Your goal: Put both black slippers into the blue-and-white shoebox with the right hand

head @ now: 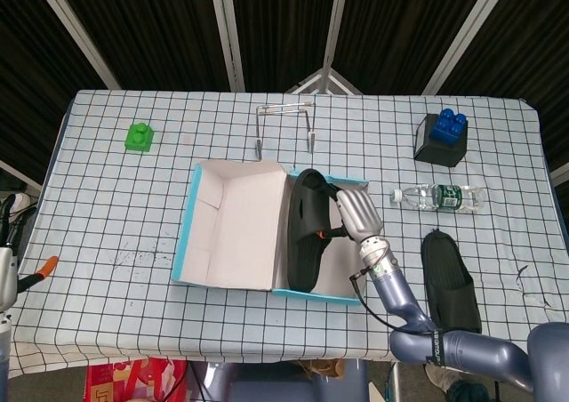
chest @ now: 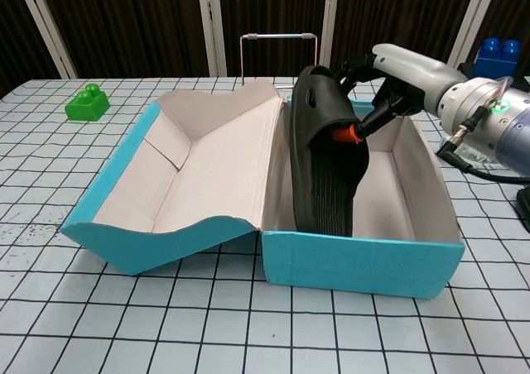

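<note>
My right hand grips a black slipper by its strap. The slipper stands on its edge inside the blue-and-white shoebox, against the left side of the box's compartment, top facing the chest camera. The box lid lies folded open to the left. The second black slipper lies flat on the table to the right of the box; only its edge shows at the far right of the chest view. Of my left hand, only a sliver shows at the left edge of the head view.
A plastic water bottle lies right of the box. A blue block on a black stand is at the back right, a green block at the back left, a metal wire frame behind the box.
</note>
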